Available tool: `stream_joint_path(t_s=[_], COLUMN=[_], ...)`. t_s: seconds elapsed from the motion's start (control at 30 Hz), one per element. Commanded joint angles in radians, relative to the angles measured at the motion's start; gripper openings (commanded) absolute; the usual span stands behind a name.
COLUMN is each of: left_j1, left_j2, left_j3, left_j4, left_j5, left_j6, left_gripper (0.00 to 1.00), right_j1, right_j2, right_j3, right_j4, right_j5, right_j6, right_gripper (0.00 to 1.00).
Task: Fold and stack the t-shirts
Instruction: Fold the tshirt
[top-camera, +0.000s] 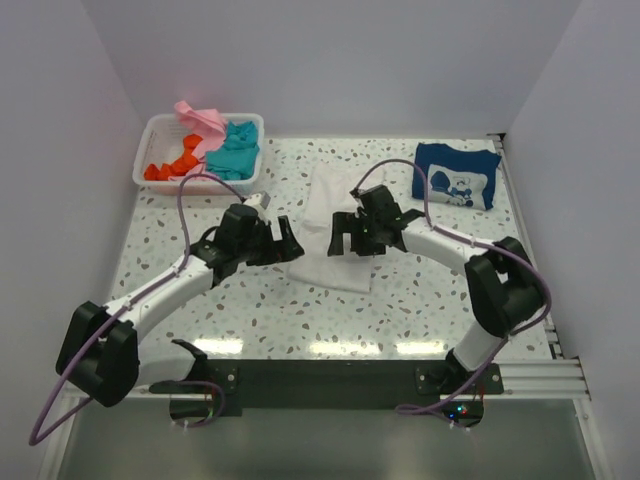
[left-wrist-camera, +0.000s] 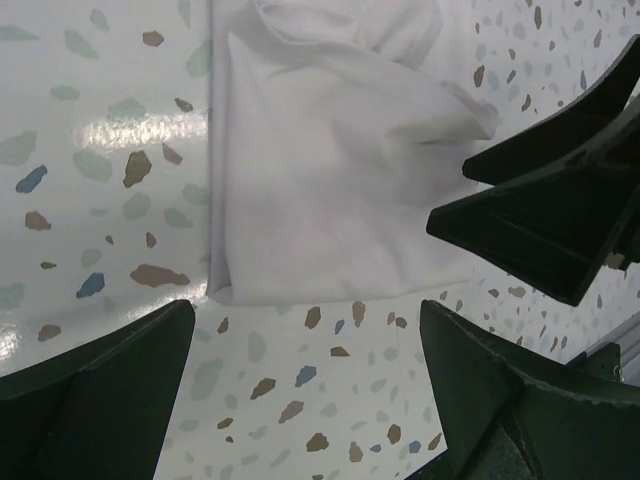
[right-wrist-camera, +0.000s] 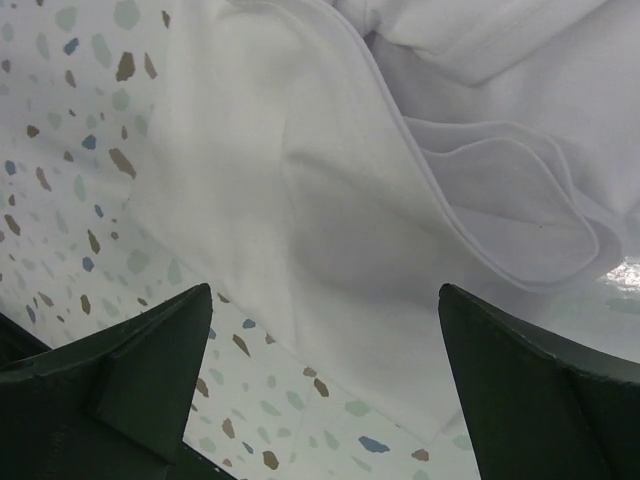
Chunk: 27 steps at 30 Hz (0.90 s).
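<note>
White t-shirt is light, limp cloth; grasp its side edges at 9 and 3 o'clock. Left gripper and right gripper stand wide open, empty.

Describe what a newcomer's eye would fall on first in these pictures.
The plain white cloth t-shirt lies partly folded mid-table, between the open left claw and open right claw. A folded navy blue t-shirt with a white cartoon print sits far right, and a white slotted plastic basket far left holds a heap of pink, teal and orange t-shirts.
</note>
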Motion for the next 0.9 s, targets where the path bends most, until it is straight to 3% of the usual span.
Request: stream_joint_path(t_s=[0.0, 0.2, 0.4, 0.7, 0.87], left_j1=[0.007, 0.007, 0.007, 0.007, 0.007], left_j2=[-0.052, -0.103, -0.108, -0.106, -0.106], left_j3=[-0.043, -0.081, -0.090, -0.100, -0.103], left_j4=[-0.017, -0.037, -0.044, -0.050, -0.050], left_j5=[-0.030, -0.054, -0.056, -0.063, -0.065], left_j6=[-0.021, -0.032, -0.035, -0.039, -0.044], left_gripper=[1.00, 1.00, 1.00, 1.00, 1.00], right_j1=[-0.002, 0.000, -0.002, -0.002, -0.002], right_j2=[0.084, 0.207, 0.308, 0.262, 0.161], right_j3=[0.073, 0.212, 0.349, 0.409, 0.325], right_j4=[0.053, 0.024, -0.114, -0.153, -0.099], right_j5=[-0.006, 0.099, 0.272, 0.252, 0.122], right_j6=[-0.009, -0.024, -0.026, -0.084, -0.084], right_gripper=[0.99, 0.99, 0.99, 0.99, 0.99])
